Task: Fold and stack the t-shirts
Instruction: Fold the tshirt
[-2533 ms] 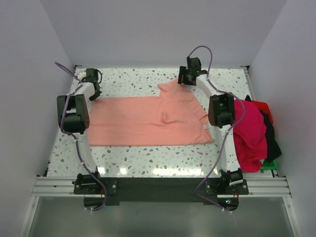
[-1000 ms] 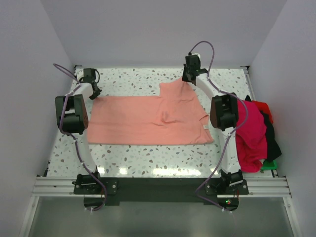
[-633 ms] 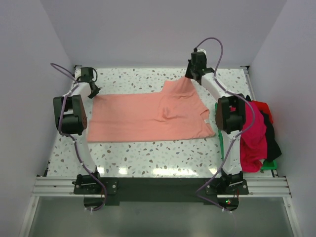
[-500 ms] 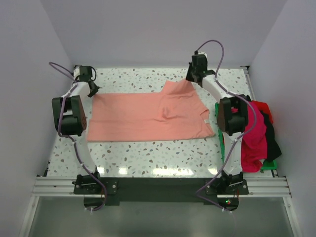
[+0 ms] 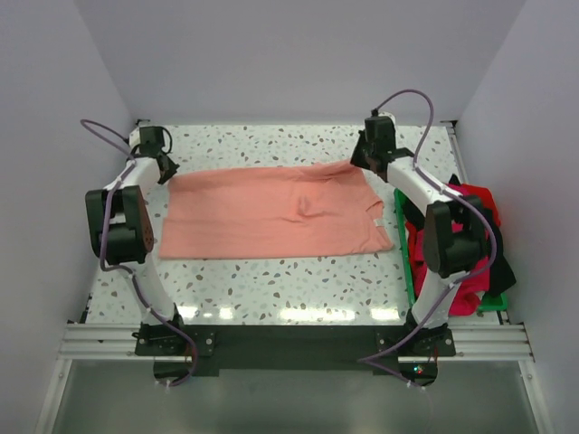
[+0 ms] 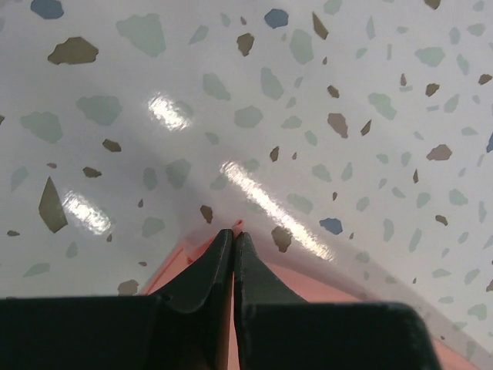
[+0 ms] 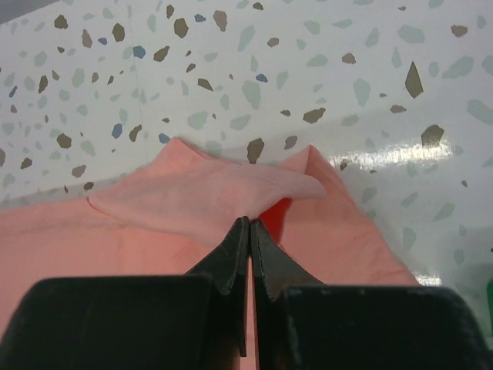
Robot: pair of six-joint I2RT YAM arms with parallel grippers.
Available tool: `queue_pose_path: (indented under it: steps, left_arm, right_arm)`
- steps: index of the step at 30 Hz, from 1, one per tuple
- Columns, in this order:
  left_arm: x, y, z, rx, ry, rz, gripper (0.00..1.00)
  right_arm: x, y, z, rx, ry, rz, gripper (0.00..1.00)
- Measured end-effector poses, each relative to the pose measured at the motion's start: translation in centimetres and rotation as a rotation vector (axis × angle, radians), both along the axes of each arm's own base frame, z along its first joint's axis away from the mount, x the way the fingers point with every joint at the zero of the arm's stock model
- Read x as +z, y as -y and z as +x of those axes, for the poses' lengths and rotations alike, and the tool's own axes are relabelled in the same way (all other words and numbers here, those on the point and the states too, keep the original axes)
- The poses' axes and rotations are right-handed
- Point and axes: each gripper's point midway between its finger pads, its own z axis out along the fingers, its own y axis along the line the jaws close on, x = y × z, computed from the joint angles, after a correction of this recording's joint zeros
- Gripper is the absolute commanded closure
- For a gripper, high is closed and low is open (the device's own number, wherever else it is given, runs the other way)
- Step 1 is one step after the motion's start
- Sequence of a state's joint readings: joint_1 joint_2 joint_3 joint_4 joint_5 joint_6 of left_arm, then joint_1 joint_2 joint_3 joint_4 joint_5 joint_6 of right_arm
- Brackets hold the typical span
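Note:
A salmon-pink t-shirt (image 5: 271, 215) lies spread flat across the speckled table. My left gripper (image 5: 167, 173) is at its far left corner and shut on the cloth. In the left wrist view a sliver of pink edge (image 6: 334, 284) shows at the closed tips of the left gripper (image 6: 233, 232). My right gripper (image 5: 358, 164) is at the far right corner, also shut on the shirt. The right wrist view shows the right gripper (image 7: 250, 222) pinching a raised fold of the pink cloth (image 7: 192, 204). More t-shirts, magenta, red and black, lie in a pile (image 5: 475, 199) at the right.
A green tray (image 5: 401, 231) holds the pile along the table's right edge, and my right arm reaches over it. White walls close in the table on three sides. Bare speckled tabletop (image 5: 271, 280) runs in front of the shirt.
The grippers are farther apart: the left one has hardly moved sideways and the right one has moved rightward. The shirt's far edge is now pulled out straight, and the raised flap at the back right has flattened.

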State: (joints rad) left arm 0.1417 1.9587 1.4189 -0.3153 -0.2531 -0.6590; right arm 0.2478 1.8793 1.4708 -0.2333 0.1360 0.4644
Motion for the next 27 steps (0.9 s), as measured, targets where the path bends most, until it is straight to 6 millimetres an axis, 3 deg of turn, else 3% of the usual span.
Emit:
queue_pose_path:
  steps: [7, 13, 22, 27]
  left_arm:
    - [-0.7, -0.4, -3.2, 0.020, -0.040, -0.007, 1.00]
    - [0.2, -0.8, -4.4, 0.032, -0.029, -0.005, 1.00]
    - [0.2, -1.1, -4.9, 0.040, -0.032, -0.009, 1.00]
    - [0.7, -1.1, -5.0, 0.039, -0.022, -0.010, 1.00]
  right_arm:
    - [-1.1, 0.5, -3.7, -0.019, -0.035, 0.040, 1.00]
    - [-2.5, 0.9, -6.4, -0.029, -0.080, 0.055, 1.00]
    - [-0.6, 1.4, -8.8, -0.040, -0.041, 0.086, 1.00]
    - [-0.7, 1.7, -10.3, -0.043, -0.044, 0.092, 1.00]
